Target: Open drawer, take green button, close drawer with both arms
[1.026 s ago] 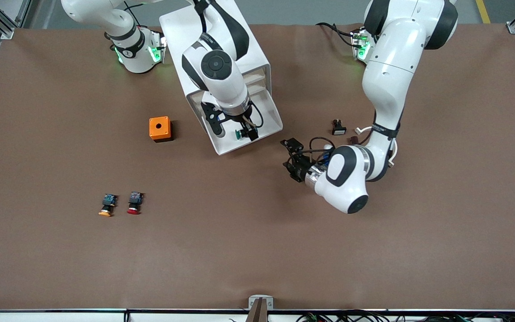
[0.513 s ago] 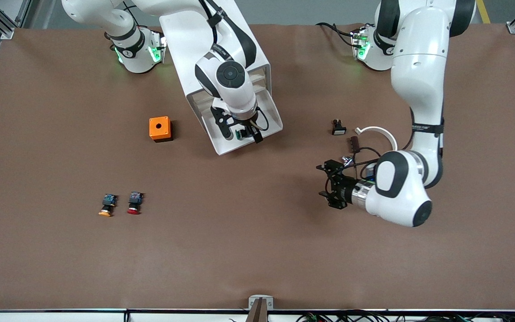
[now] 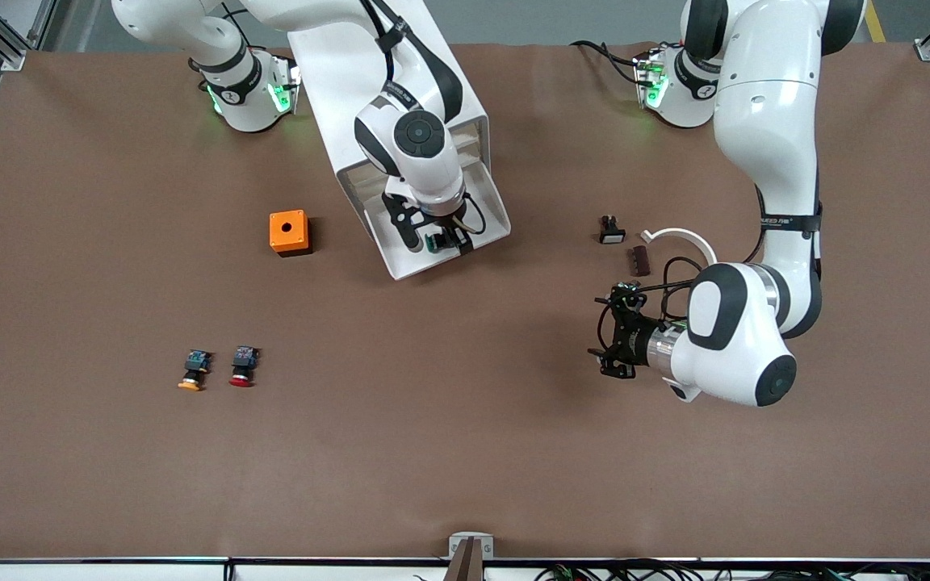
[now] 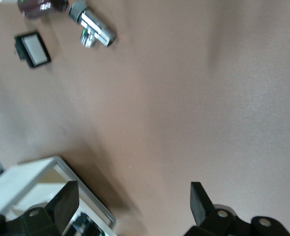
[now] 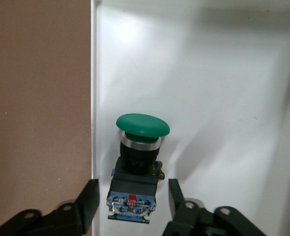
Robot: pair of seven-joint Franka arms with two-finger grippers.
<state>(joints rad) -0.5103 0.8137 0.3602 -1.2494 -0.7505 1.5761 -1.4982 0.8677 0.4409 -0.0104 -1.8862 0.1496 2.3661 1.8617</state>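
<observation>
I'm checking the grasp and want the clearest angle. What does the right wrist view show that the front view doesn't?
Only the right wrist view shows the green button lying in the drawer between the right gripper's open fingers, not yet clamped.

Only the front view shows the left gripper open over bare table, the orange box, and the orange-capped button and red-capped button.

Both show the drawer pulled open and the button inside.
</observation>
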